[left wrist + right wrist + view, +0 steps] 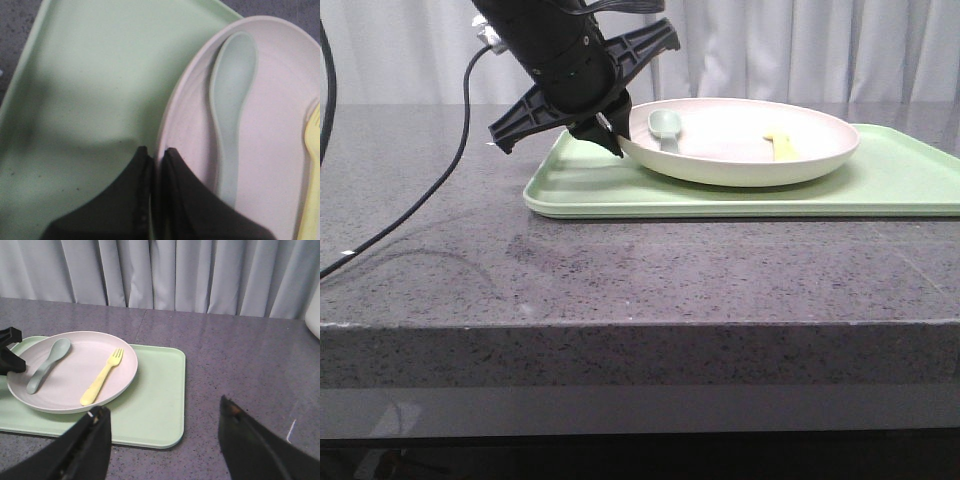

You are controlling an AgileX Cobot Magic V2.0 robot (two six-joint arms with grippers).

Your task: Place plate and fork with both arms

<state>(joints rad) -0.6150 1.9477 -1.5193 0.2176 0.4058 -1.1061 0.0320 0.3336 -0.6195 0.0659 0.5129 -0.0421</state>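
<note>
On the grey stone desk [620, 280], the left gripper [611, 128] comes in from 10 o'clock, its dark jaws pinched almost together on the raised rim of the plate [740, 165] at the plate's 9 o'clock edge. In the left wrist view one finger [125, 200] lies outside the rim over the tray and the other sits inside the plate. The plate, cream with a pink tint, rests on the light-green tray [880, 190] (its gripped side looks slightly raised in the front view), filling the tray's left half. Inside it the grey-green spoon [47, 365] lies at about 9 o'clock, bowl pointing away. The pale-yellow fork [102, 377] lies in the plate's right part, well apart from the spoon, tines away. The right gripper [162, 440] hangs above the desk at 5 o'clock of the tray, jaws spread wide and holding nothing.
</note>
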